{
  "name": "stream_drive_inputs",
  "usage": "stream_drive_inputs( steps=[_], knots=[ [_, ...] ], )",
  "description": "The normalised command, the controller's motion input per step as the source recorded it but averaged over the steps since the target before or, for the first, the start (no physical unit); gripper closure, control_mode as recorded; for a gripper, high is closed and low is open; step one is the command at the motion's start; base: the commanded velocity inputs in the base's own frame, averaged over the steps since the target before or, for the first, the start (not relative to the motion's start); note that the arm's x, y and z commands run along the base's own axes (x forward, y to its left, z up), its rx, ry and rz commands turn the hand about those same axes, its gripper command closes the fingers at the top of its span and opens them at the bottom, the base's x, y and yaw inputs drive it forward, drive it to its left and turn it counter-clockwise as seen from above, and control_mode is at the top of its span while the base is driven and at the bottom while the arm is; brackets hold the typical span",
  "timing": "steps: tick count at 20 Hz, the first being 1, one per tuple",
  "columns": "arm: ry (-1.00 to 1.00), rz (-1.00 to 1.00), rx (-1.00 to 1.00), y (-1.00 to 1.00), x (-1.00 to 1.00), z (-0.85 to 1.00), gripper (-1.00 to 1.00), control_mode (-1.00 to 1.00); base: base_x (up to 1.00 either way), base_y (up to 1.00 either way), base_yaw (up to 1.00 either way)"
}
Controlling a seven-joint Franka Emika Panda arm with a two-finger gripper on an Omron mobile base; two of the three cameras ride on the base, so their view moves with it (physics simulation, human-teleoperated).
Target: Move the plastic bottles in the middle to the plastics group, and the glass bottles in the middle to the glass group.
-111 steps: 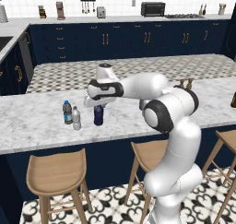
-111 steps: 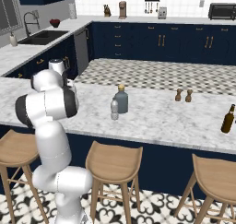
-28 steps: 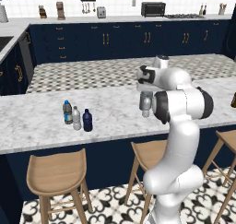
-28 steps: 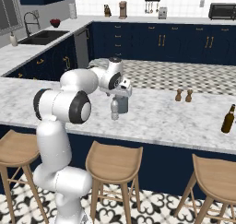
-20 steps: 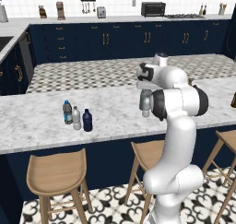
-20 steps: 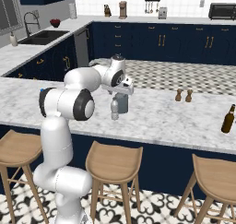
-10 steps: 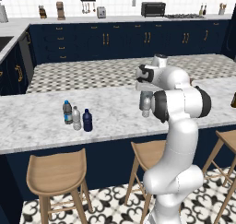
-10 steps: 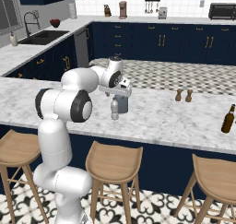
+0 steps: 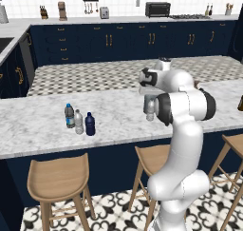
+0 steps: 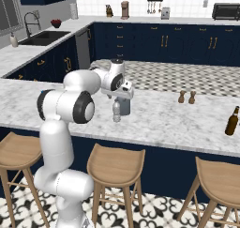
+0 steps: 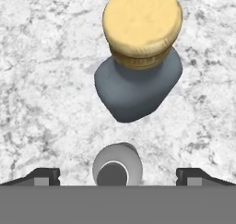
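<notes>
- Directly beneath the hand, the clear plastic bottle (image 11: 117,168) stands between the spread fingertips (image 11: 44,175), untouched; the gripper (image 10: 123,96) is released and holds nothing.
- Just beyond it stands the cork-topped glass bottle (image 11: 138,66), near but apart, mid-way along the marble counter (image 9: 38,125).
- To grasp well, I would descend straight, keep the cap centred, and close below the cap without brushing the glass bottle.
- Both bottles stand upright, long axes vertical, tops pointing up at the hand.
- The plastics group (image 9: 78,122) sits well to the left.
</notes>
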Motion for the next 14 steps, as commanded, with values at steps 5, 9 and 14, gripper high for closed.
stream_drive_inputs(
  steps=[5, 9, 14],
  knots=[
    [0.00, 0.00, 0.00, 0.02, 0.01, -0.28, -1.00, -1.00, 0.00, 0.00, 0.00],
    [0.00, 0.00, 0.00, 0.04, 0.00, -0.23, -1.00, -1.00, 0.00, 0.00, 0.00],
    [0.00, 0.00, 0.00, 0.01, 0.00, 0.00, -1.00, -1.00, 0.00, 0.00, 0.00]
  ],
)
